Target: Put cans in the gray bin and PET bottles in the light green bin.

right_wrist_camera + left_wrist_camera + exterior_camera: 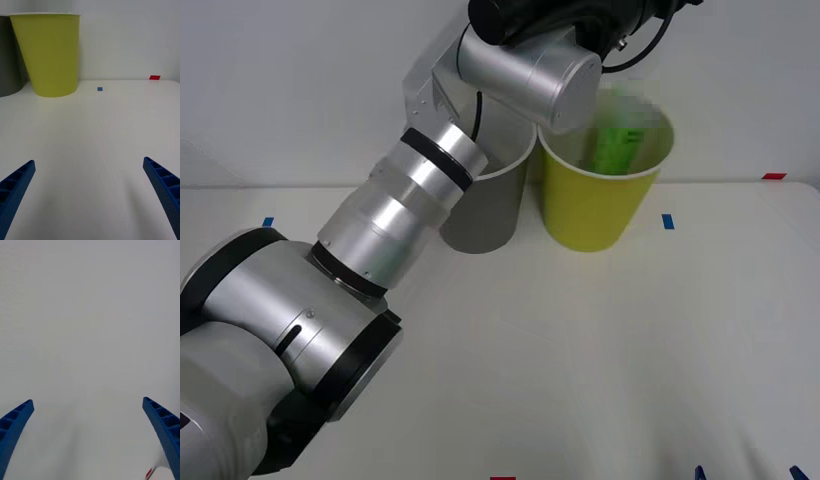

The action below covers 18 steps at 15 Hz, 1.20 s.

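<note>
**Green bottle in the yellow-green bin, both grippers spread**

White table [600, 360] carries everything, with the left arm [400, 220] reaching across it toward the two bins at the far edge. Its wrist sits above the bins. The left gripper [88, 435] has its blue fingers [17, 420] spread wide with nothing between them, facing a plain pale surface.

Next in size, the gray bin [485, 215] and the light green bin [595, 205] stand just beside each other, upright. The right gripper [90, 191] hovers low over the near table, fingers apart and empty, looking toward the light green bin.

Inside the light green bin, the PET bottle [617, 148] shows as a blurred green shape near the inner wall; whether it has settled I cannot tell.

Judging by its slim build, the bottle is light, thin-walled and somewhat slick under its label; a moderate squeeze across the mid-body would suit it best.
</note>
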Motion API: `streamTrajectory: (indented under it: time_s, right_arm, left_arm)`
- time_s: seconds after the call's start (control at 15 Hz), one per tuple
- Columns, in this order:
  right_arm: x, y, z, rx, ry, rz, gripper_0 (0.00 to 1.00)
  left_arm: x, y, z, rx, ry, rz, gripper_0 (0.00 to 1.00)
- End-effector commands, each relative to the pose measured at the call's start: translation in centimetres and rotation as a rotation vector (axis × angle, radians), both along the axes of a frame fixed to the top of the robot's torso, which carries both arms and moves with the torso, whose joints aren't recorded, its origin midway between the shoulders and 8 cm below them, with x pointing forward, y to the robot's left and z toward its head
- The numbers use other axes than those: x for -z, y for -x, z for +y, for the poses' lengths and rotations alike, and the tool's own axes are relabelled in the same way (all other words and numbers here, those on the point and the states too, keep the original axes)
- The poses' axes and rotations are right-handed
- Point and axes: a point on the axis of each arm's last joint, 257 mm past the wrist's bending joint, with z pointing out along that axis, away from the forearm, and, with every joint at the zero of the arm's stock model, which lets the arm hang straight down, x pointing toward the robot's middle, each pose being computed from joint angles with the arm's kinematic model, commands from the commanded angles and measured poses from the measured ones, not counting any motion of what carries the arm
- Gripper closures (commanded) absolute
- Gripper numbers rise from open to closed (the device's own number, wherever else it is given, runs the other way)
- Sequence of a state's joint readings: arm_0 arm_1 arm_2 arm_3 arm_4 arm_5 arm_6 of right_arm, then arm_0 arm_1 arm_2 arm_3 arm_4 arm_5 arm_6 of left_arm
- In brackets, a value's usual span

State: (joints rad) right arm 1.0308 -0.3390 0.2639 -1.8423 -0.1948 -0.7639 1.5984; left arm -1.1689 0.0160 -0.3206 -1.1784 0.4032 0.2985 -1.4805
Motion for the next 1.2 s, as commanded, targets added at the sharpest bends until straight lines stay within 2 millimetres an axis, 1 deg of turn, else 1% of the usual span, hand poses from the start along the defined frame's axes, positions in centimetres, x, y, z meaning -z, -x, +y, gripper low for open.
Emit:
streamTrajectory:
  time_s: [0.07,0.47,0.6,0.8,0.87,1.0,1.13,1.2]
  right_arm:
    - [0.0,0.0,0.0,0.000,0.000,0.000,0.00]
    - [0.0,0.0,0.0,0.000,0.000,0.000,0.00]
    - [0.0,0.0,0.0,0.000,0.000,0.000,0.00]
    - [0.0,0.0,0.0,0.000,0.000,0.000,0.00]
    - [0.0,0.0,0.0,0.000,0.000,0.000,0.00]
    - [0.0,0.0,0.0,0.000,0.000,0.000,0.00]
    - [0.0,0.0,0.0,0.000,0.000,0.000,0.00]
    - [0.0,0.0,0.0,0.000,0.000,0.000,0.00]
  left_arm:
    - [0.0,0.0,0.0,0.000,0.000,-0.001,0.00]
    - [0.0,0.0,0.0,0.000,0.000,0.001,0.00]
    - [0.1,0.2,0.0,-0.003,-0.026,0.012,0.00]
    - [0.0,0.8,0.8,-0.012,-0.087,0.046,0.00]
    - [0.0,1.1,1.1,-0.017,-0.115,0.056,0.00]
    - [0.5,1.5,2.6,-0.031,-0.143,0.085,0.00]
    - [0.2,1.6,4.2,-0.053,-0.152,0.094,0.00]
    - [-0.3,1.8,5.0,-0.066,-0.164,0.096,0.00]
